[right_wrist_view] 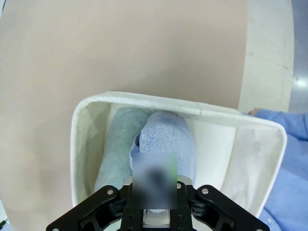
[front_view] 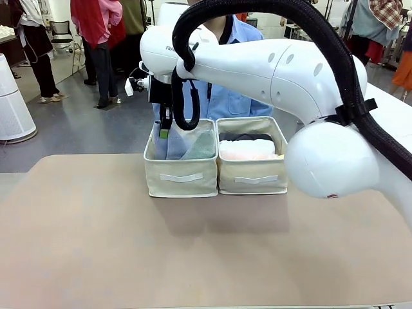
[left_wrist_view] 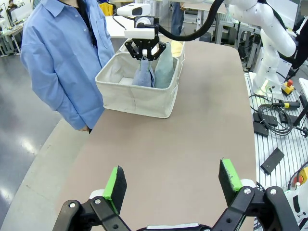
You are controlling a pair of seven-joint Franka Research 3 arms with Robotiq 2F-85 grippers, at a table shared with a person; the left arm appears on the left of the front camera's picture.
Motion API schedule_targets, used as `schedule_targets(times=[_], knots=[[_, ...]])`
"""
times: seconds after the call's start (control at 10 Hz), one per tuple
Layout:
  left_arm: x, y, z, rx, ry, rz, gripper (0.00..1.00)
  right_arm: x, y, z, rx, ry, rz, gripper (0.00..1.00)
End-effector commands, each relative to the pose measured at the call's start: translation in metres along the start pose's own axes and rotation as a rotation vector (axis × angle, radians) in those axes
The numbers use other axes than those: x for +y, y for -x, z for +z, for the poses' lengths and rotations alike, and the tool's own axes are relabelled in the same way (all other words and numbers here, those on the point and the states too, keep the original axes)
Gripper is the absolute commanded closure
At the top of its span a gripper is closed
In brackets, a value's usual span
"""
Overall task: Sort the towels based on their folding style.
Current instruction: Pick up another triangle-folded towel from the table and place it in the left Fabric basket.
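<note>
The lavender-blue cone towel (right_wrist_view: 166, 142) is sitting inside the left cream fabric bin (front_view: 181, 177), its long axis standing roughly upright with the narrow tip pointing up into the right gripper (left_wrist_view: 146, 54). That gripper is reaching across from the robot's right side and hanging over the bin, its fingers pressed together and pinching the cone's top; in the right wrist view the tip itself is hidden behind a blurred patch. The pale green cone towel (right_wrist_view: 118, 147) is leaning just beside the lavender-blue one in the same bin, touching it, its long axis also running up out of the bin with the point uppermost.

The right cream fabric bin (front_view: 253, 182) is standing directly against the left one at the far side of the table (front_view: 193, 257). It is holding the rolled towels lying on their sides, long axes running across the bin: a dark grey roll (front_view: 244, 136) at the back, a white roll (front_view: 248, 146) in front of it and a pink roll (front_view: 248, 155) nearest the robot; a sliver of the yellow roll (left_wrist_view: 177, 46) is showing past the cones in the left wrist view.

A person in a blue shirt (left_wrist_view: 62, 57) is standing just behind the bins.

The left gripper (left_wrist_view: 173, 185) is hovering well apart from the bins above bare tabletop, its green-padded fingers (left_wrist_view: 115, 183) spread wide and gripping nothing.
</note>
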State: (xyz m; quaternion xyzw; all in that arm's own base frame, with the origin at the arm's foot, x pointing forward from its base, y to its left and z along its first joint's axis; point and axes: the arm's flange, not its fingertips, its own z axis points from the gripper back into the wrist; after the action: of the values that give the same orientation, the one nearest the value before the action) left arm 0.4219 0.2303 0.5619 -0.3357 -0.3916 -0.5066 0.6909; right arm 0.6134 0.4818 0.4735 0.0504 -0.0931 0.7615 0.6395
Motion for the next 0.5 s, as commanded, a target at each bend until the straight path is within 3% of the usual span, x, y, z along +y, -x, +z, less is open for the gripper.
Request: schedule_targets(times=[0.0, 0.1, 0.2, 0.3, 0.4], knots=[[-0.0018, -0.0015, 0.0015, -0.014, -0.002, -0.004, 0.0, -0.0321, -0.0182, 0.0069, 0.022, -0.003, 0.024, 0.84], [-0.0018, -0.0015, 0.0015, -0.014, -0.002, -0.004, 0.0, -0.0328, -0.0183, 0.0061, 0.016, -0.002, 0.035, 0.4], [-0.0018, -0.0015, 0.0015, -0.014, -0.002, -0.004, 0.0, -0.0326, -0.0183, 0.006, 0.013, 0.003, 0.043, 0.25], [-0.0018, -0.0015, 0.0015, -0.014, -0.002, -0.004, 0.0, -0.0328, -0.0179, 0.0065, 0.008, 0.007, 0.041, 0.0], [-0.0018, -0.0015, 0.0015, -0.014, -0.002, -0.004, 0.0, -0.033, -0.0174, 0.0067, 0.005, 0.011, 0.039, 0.0]])
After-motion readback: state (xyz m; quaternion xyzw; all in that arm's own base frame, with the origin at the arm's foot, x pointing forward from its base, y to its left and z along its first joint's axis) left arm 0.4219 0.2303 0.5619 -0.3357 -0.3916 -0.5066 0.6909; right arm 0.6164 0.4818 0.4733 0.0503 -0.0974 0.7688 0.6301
